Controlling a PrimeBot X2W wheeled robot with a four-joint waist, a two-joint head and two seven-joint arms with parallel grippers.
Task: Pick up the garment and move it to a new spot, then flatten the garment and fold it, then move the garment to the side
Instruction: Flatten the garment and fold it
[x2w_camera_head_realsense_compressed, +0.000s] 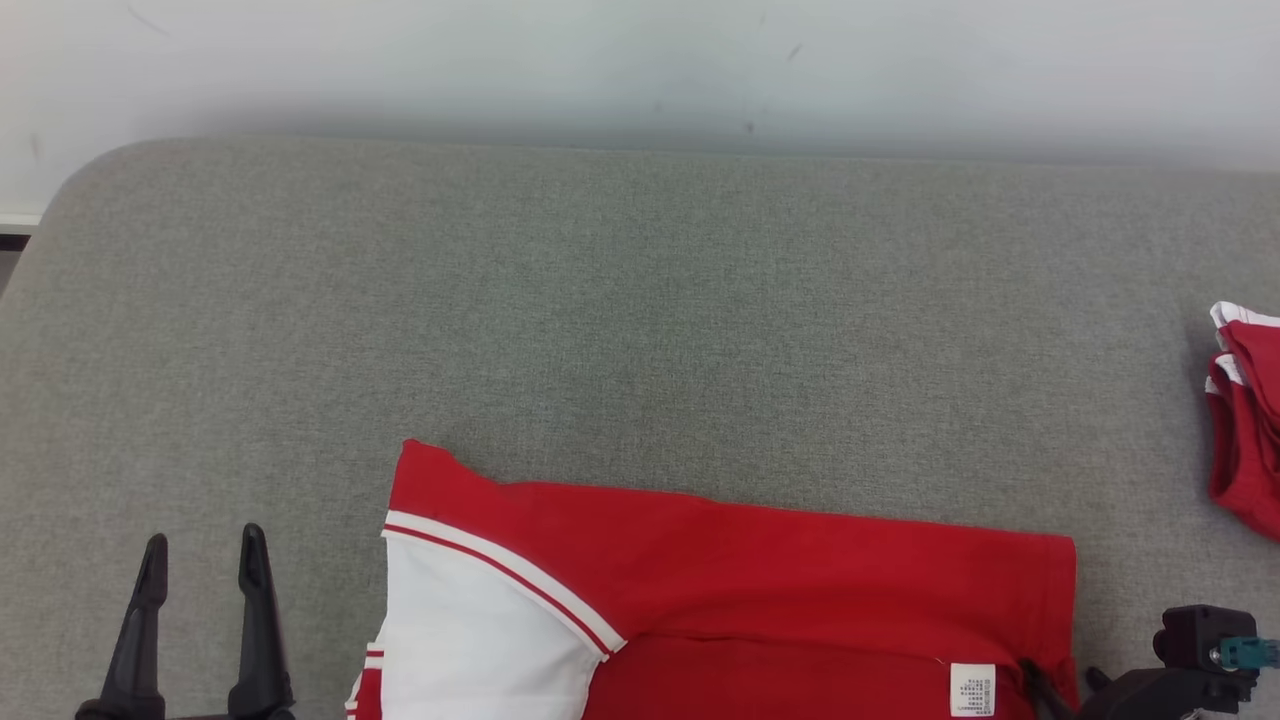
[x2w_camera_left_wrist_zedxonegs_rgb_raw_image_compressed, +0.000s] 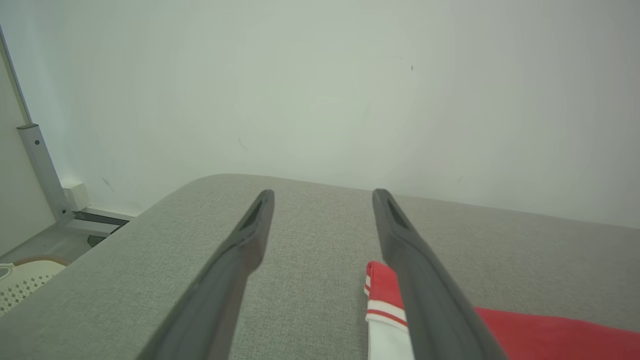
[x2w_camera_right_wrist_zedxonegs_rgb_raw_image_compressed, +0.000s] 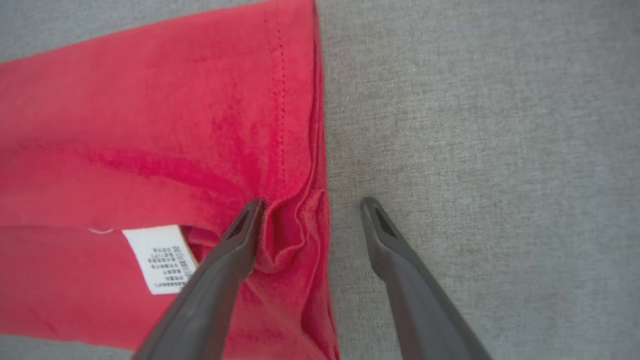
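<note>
Head view: a grey fabric-covered surface is seen from above, with a pale wall at 12 o'clock. A red garment with a white, red-striped sleeve is spread flat at 6 o'clock, cut off by the bottom edge. A white care label is exposed near its 5 o'clock corner. The left tool is held open at 7 o'clock, beside the sleeve and apart from it. The right tool is seen at 5 o'clock, at the garment's hem. A second bundle of red cloth lies well apart at 3 o'clock.

Left wrist view: the left tool is spread wide over bare grey fabric with nothing between its fingers. The sleeve tip is seen at 5 o'clock, partly hidden behind one finger.

Right wrist view: the right tool is open and straddles the hem of the garment. One finger is pressed into a small wrinkle of red cloth, the other rests over grey fabric. Nothing is gripped. The label lies at 8 o'clock.

Progress, as judged: the garment appears to be already placed and largely flattened, and a lengthwise crease suggests a first fold may be made. Further folding and the move to the side appear to be left.
</note>
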